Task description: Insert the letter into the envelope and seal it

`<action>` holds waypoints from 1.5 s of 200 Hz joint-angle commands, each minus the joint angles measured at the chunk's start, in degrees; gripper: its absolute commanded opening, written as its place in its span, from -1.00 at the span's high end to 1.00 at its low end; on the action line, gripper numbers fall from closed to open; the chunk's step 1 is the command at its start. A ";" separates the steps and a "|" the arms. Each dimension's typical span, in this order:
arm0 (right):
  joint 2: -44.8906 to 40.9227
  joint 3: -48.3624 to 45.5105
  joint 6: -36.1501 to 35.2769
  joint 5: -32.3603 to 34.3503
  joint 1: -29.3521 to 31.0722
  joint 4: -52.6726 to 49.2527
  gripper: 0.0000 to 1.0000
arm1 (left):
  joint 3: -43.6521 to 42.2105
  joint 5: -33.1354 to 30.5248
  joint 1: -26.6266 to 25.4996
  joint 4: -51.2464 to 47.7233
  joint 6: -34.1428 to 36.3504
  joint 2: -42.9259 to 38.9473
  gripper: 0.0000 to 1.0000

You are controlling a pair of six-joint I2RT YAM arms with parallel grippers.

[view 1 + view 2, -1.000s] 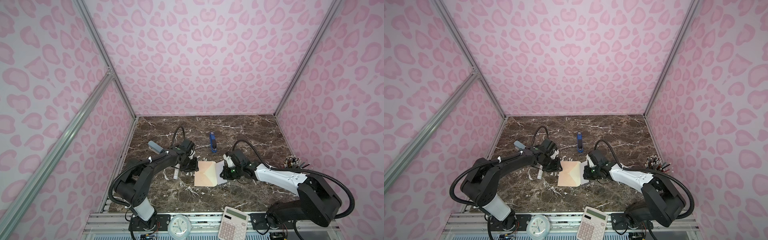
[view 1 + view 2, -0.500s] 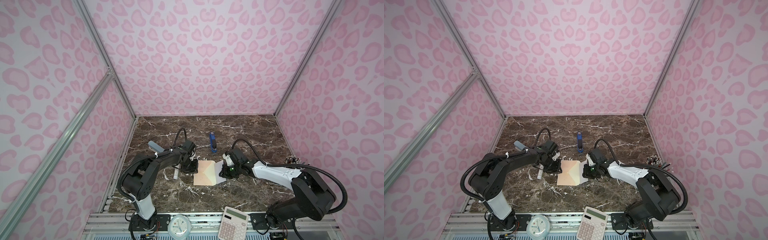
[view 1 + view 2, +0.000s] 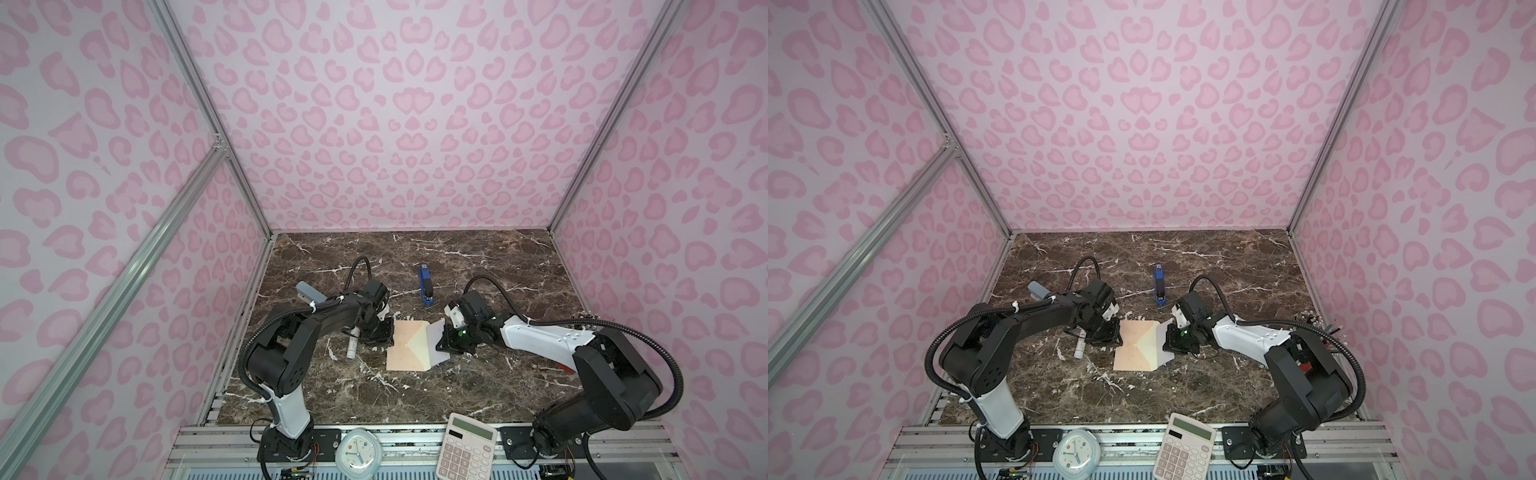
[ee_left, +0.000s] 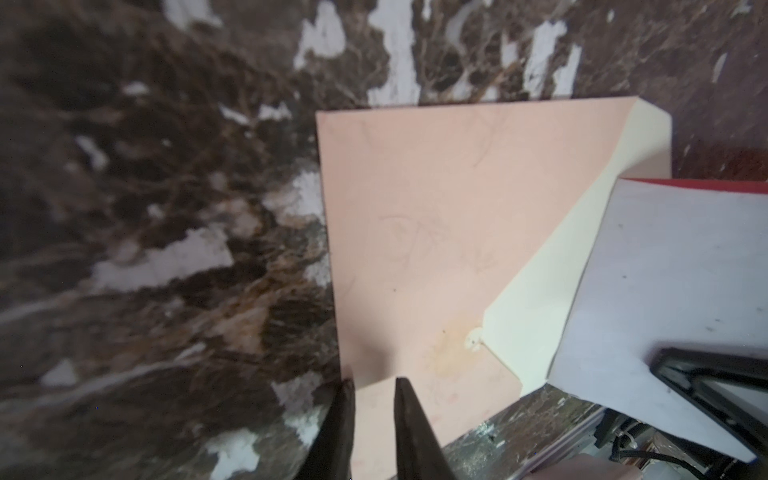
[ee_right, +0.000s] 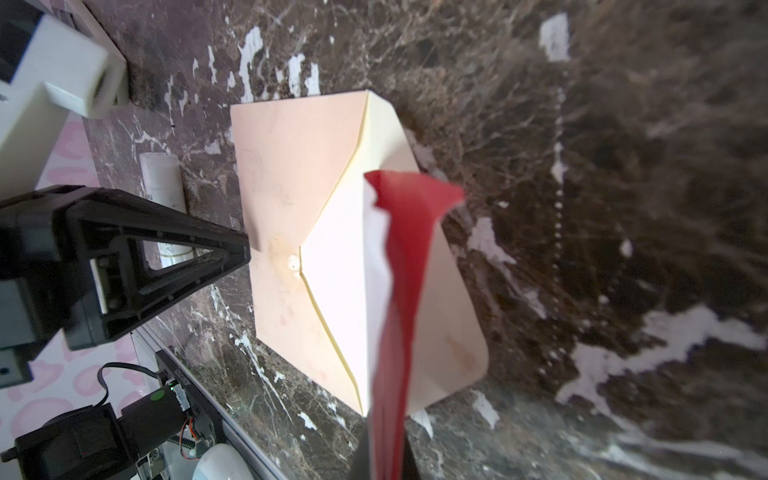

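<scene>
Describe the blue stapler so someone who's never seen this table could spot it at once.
Start at the dark marble table and find the peach envelope near its middle. Behind it, toward the pink back wall, lies the stapler: the only blue thing there, narrow and touching nothing else.

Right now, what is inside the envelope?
Only the cream lining of the envelope shows at its open flap. The letter is not in: the right tool holds it over the flap. The pocket under the peach front is covered, so I cannot see in there.
</scene>
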 commanded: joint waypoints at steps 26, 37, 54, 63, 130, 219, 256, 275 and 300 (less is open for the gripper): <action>2.51 1.52 -0.02 -1.17 -0.14 -2.05 1.00 | -0.24 -1.78 0.09 -1.86 1.27 1.24 0.57; 2.92 1.75 -0.06 -1.09 -0.12 -2.05 1.00 | -0.23 -1.78 0.18 -1.99 1.46 1.19 0.57; 3.42 1.92 -0.28 -0.65 -0.13 -2.32 1.00 | -0.23 -1.78 0.28 -2.13 1.70 1.06 0.57; 3.59 1.92 -0.52 -0.39 -0.16 -2.55 1.00 | -0.24 -1.78 0.35 -2.08 1.77 1.06 0.57; 4.78 1.93 1.57 0.68 -0.25 -2.21 1.00 | -0.58 -1.17 0.44 -1.82 1.85 1.06 0.56; 5.44 3.44 5.13 2.61 -0.37 -0.77 1.00 | -0.23 -0.55 0.44 -2.17 2.40 1.24 0.55; 7.00 3.99 5.11 2.70 -0.23 -1.14 1.00 | -0.14 -0.22 0.44 -2.17 2.59 1.50 0.55; 7.75 4.18 5.10 2.70 -0.11 -1.34 1.00 | -0.09 -0.11 0.44 -2.19 2.67 1.68 0.55; 8.71 4.69 5.02 2.64 0.28 -1.53 1.00 | 0.07 0.14 0.44 -2.17 2.82 1.85 0.55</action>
